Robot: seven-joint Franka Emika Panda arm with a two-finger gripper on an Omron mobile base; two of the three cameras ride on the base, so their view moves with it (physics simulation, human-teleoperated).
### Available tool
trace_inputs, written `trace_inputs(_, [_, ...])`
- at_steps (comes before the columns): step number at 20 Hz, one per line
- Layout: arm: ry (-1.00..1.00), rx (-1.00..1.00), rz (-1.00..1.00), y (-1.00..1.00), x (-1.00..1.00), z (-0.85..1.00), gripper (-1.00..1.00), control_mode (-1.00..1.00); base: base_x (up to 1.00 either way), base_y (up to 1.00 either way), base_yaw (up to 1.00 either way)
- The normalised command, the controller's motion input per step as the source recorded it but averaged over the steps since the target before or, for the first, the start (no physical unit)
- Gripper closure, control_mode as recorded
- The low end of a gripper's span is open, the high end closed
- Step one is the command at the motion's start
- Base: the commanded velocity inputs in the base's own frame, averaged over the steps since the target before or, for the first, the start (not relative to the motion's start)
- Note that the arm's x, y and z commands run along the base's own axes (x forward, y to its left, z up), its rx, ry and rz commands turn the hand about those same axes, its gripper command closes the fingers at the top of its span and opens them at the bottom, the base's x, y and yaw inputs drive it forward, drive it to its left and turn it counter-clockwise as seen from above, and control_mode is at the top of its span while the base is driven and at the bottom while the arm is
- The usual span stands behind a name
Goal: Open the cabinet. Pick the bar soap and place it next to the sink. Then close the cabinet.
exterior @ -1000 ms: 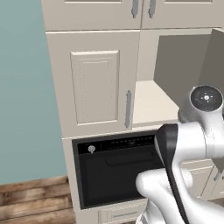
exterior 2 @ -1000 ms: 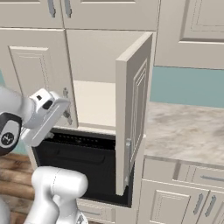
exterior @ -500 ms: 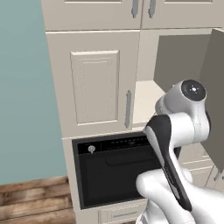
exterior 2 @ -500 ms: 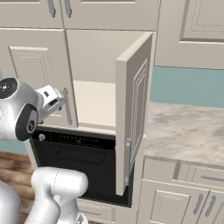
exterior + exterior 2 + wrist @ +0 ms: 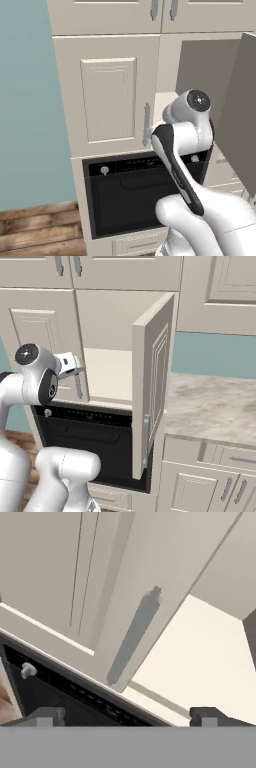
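Observation:
The cabinet (image 5: 35, 331) has its left door shut and its right door (image 5: 152, 391) swung wide open. Its cream shelf (image 5: 107, 373) shows nothing on the part I can see. The bar soap and the sink are out of view. My gripper (image 5: 75, 368) hovers in front of the lower edge of the left door, beside that door's grey bar handle (image 5: 78, 387). In the hand view the gripper (image 5: 125, 717) is open with nothing between its fingertips (image 5: 47, 716). It looks at the handle (image 5: 135, 634) and the bare shelf (image 5: 200, 662). The arm hides the hand in the left base view, where the shut door (image 5: 107, 100) faces me.
A black oven (image 5: 125, 190) sits directly below the cabinet. A marble counter (image 5: 210, 406) runs to the right behind the open door, with drawers beneath. Shorter cream cabinets (image 5: 150, 15) hang above. A teal wall (image 5: 25, 100) and wood floor lie to the left.
The arm has folded upward and the hand has risen and shifted forward, towards the shut left door. The jaws have stayed open and the right door has stayed open.

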Motion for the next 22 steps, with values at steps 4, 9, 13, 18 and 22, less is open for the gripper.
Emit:
trace_inputs(4, [0.00,0.11,-0.22,0.12,0.42,-0.03,-1.00,-1.00,0.00,0.00,0.00])
trace_inputs(9, [0.00,0.10,-0.18,0.01,0.30,-0.04,-1.00,-1.00,0.00,0.00,0.00])
trace_inputs(13, [0.00,0.11,-0.13,0.00,0.26,-0.15,-1.00,-1.00,0.00,0.00,0.00])
trace_inputs(18, [0.00,0.11,-0.10,0.00,0.33,-0.25,-1.00,-1.00,0.00,0.00,0.00])
trace_inputs(22, [0.00,0.10,-0.08,0.00,0.41,-0.26,-1.00,-1.00,0.00,0.00,0.00])
